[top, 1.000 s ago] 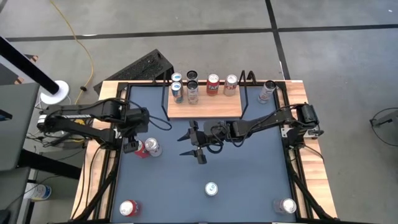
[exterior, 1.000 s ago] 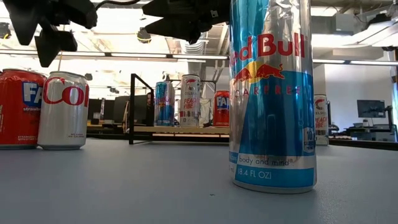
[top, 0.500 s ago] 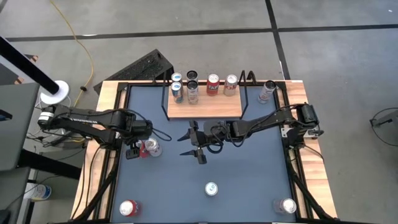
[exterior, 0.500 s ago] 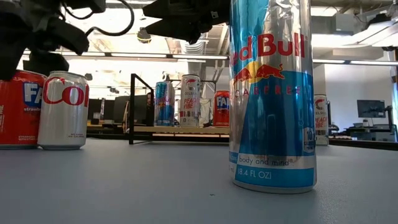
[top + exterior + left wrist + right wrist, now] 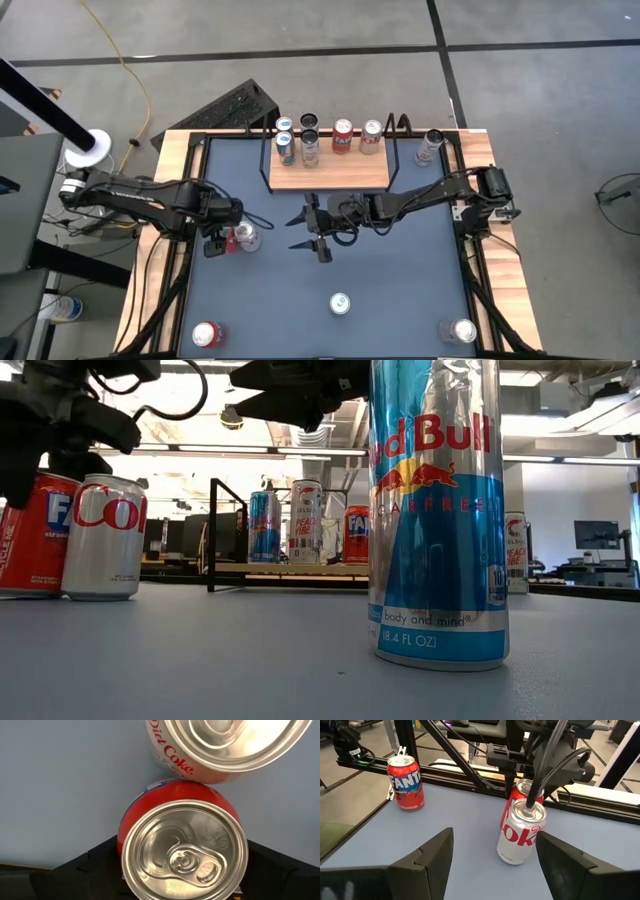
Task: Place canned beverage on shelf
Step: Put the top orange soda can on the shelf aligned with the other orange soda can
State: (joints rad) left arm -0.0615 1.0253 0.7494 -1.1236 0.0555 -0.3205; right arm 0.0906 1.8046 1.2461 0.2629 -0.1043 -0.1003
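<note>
L pincer (image 5: 213, 240) is down over the red Fanta can (image 5: 182, 852) at the counter's (image 5: 400, 290) left side, fingers either side of it; can tips slightly and touches the Diet Coke can (image 5: 103, 537). Can't tell if grip is closed yet. Shelf (image 5: 330, 172) lies far-right of it. R pincer (image 5: 312, 232) hangs open mid-counter, empty. Fingertips at can's sides.

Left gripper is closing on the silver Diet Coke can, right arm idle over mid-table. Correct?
Not quite. The left gripper is around the red Fanta can, which tilts in the low view; the Diet Coke can sits right beside it, per the left wrist view. The right gripper does hang open over mid-table.
</note>
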